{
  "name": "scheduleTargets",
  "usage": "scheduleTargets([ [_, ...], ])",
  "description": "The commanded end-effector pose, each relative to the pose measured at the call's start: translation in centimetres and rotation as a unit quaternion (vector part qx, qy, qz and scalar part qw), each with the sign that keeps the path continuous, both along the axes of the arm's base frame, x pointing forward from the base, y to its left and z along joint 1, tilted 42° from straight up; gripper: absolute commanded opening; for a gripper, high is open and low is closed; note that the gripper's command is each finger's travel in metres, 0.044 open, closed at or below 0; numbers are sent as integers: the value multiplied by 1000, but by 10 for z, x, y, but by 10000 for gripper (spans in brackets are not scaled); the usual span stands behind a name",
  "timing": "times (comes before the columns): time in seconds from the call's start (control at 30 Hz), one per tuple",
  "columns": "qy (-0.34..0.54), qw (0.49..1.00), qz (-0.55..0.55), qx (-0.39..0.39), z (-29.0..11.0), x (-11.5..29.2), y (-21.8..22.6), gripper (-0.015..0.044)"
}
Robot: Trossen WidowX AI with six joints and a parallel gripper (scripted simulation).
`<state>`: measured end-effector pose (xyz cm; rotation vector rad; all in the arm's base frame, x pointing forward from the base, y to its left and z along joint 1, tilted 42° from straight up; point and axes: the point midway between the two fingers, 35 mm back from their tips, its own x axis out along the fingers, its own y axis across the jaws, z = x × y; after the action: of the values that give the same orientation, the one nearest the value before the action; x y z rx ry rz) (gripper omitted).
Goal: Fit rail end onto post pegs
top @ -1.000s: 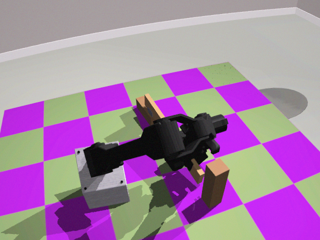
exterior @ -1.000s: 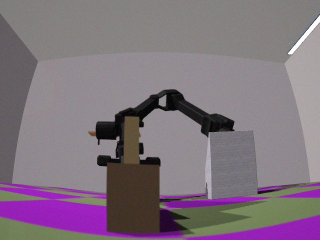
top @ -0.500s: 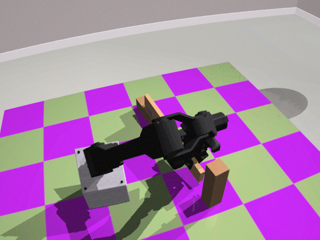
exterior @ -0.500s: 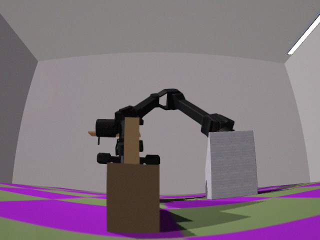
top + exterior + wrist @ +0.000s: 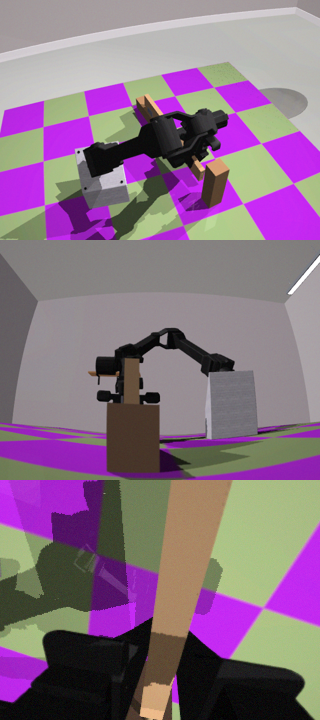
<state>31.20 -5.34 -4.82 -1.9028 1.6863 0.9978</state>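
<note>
The long wooden rail [image 5: 156, 107] [image 5: 131, 380] [image 5: 189, 565] runs from the low footboard block [image 5: 140, 103] [image 5: 133, 438] at the back towards the short wooden post [image 5: 215, 183] at the front right. My gripper [image 5: 190, 154] [image 5: 165, 623] is shut on the rail near its post end and holds that end off the table. The rail's end face [image 5: 200, 175], with two small holes, sits close beside the post, about halfway up it. The pegs are hidden from view. In the exterior view the post is hidden behind the block and rail.
My arm reaches out from a grey pedestal [image 5: 103, 189] [image 5: 232, 405] at the front left of the purple and green checkered table [image 5: 271, 165]. The table edge runs along the back and right. A grey disc [image 5: 286, 100] lies on the floor beyond it.
</note>
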Motion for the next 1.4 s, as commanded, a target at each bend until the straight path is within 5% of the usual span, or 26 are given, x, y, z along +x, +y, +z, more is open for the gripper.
scheduleTargets([
  [0.0,-6,1000,4,6,4,4,6,0],
  [1.37,-6,1000,4,7,19,3,20,0],
])
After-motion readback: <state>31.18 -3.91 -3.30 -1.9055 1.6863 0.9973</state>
